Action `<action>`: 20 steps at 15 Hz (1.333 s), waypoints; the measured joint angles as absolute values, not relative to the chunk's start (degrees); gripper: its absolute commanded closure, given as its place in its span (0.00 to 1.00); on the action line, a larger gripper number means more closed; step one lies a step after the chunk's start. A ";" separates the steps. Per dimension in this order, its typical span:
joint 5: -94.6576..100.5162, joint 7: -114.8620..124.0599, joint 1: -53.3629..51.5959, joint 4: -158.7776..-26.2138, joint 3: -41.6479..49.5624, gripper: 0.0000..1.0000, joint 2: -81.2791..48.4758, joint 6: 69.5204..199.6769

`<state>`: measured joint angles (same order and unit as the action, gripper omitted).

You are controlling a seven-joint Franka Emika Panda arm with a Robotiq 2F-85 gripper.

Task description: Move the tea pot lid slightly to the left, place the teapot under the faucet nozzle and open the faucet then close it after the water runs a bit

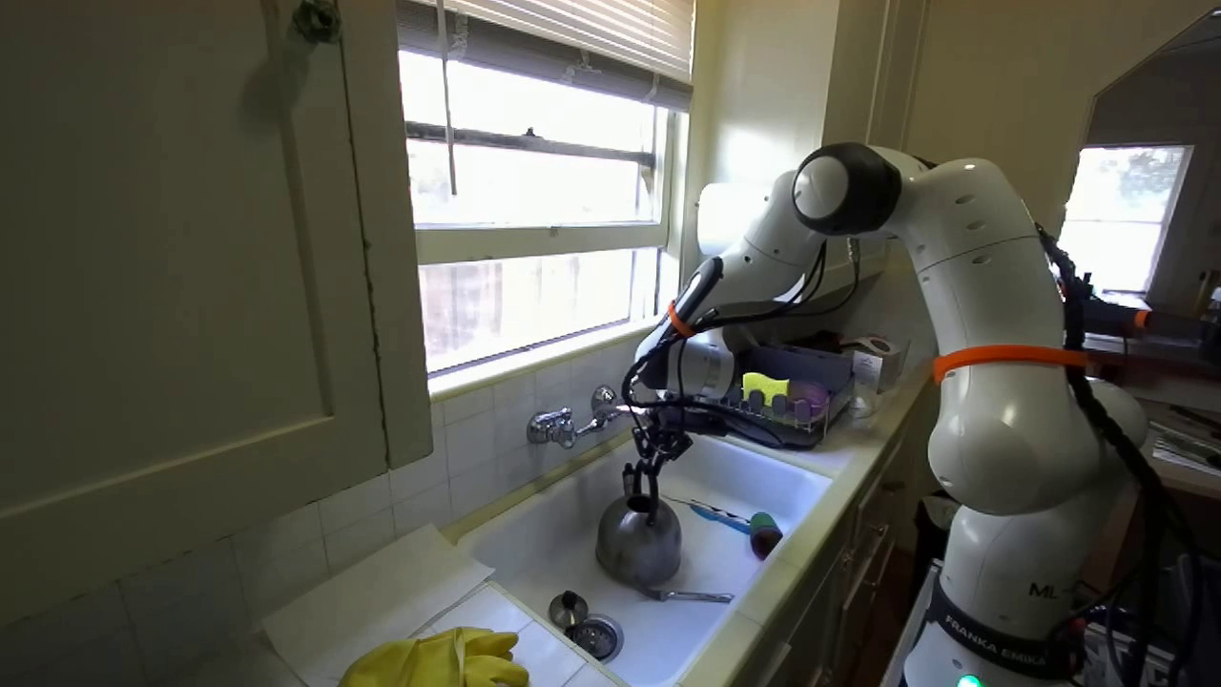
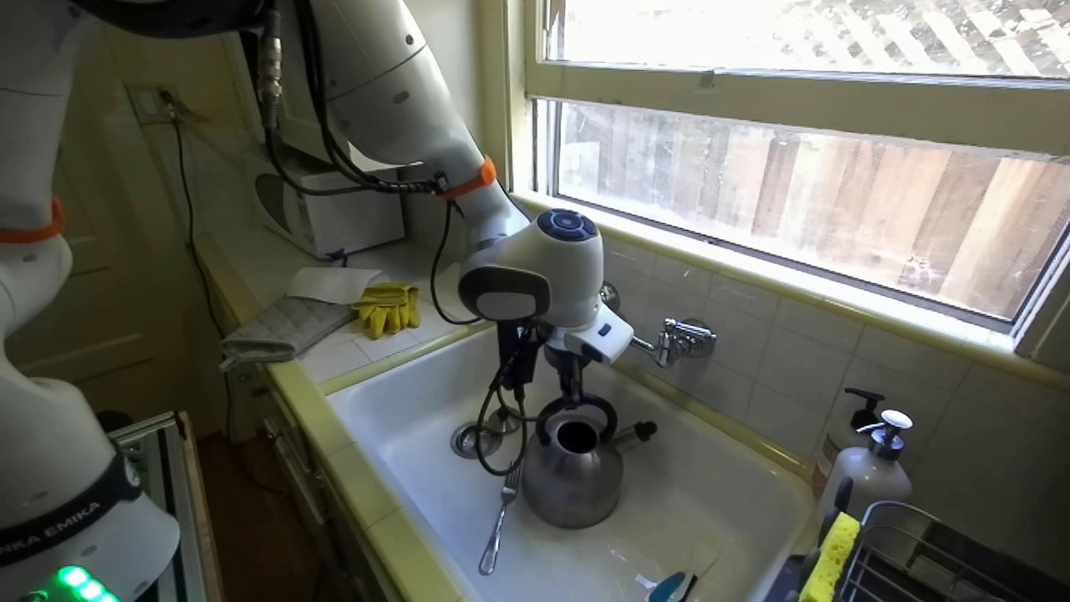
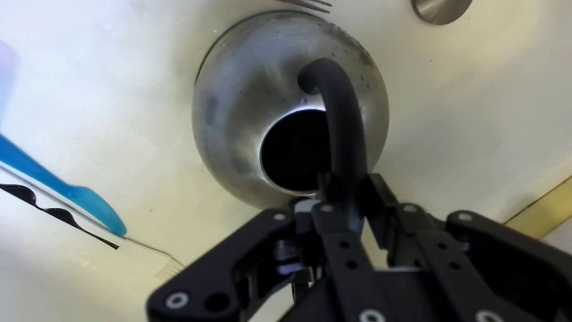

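teapot [image 1: 637, 546]: in the sink [image 2: 736, 493], between back and front edge of the desk [image 1: 771, 592], mouth uncovered; standing or slightly lifted, cannot tell
fingers [image 3: 380, 203]: closed round its dark handle [image 3: 345, 129], gripping the teapot
tea pot lid [image 1: 568, 609]: off, in the sink just beside the drain [image 1: 593, 637], apart from teapot; lid step looks done
faucet nozzle: spout partly in view beside the arm [image 2: 535, 280] in both exterior views; placing looks like the step in hand, alignment unclear
faucet [image 1: 565, 429]: on the tiled wall [image 1: 472, 444] above the desk's back edge, not seen running; opening then closing likely left
fork [image 2: 500, 522]: just beside teapot, front-edge side, may snag if teapot slides
blue utensil [image 3: 89, 205]: sink floor, apart from teapot
yellow gloves [image 2: 389, 309]: on desk, by the sink end nearest the drain
soap bottle [image 2: 876, 483]: near desk's back edge
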<state>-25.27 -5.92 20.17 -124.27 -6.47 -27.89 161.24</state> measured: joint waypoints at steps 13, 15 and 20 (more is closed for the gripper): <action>-23.70 -3.53 17.35 -125.79 -4.26 0.00 -26.79 166.06; -21.68 -1.70 15.59 -125.80 -2.14 0.00 -26.71 166.10; -16.66 1.95 12.44 -125.97 1.51 0.00 -26.50 165.36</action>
<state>-16.66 1.95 12.44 -125.97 1.51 -26.50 165.36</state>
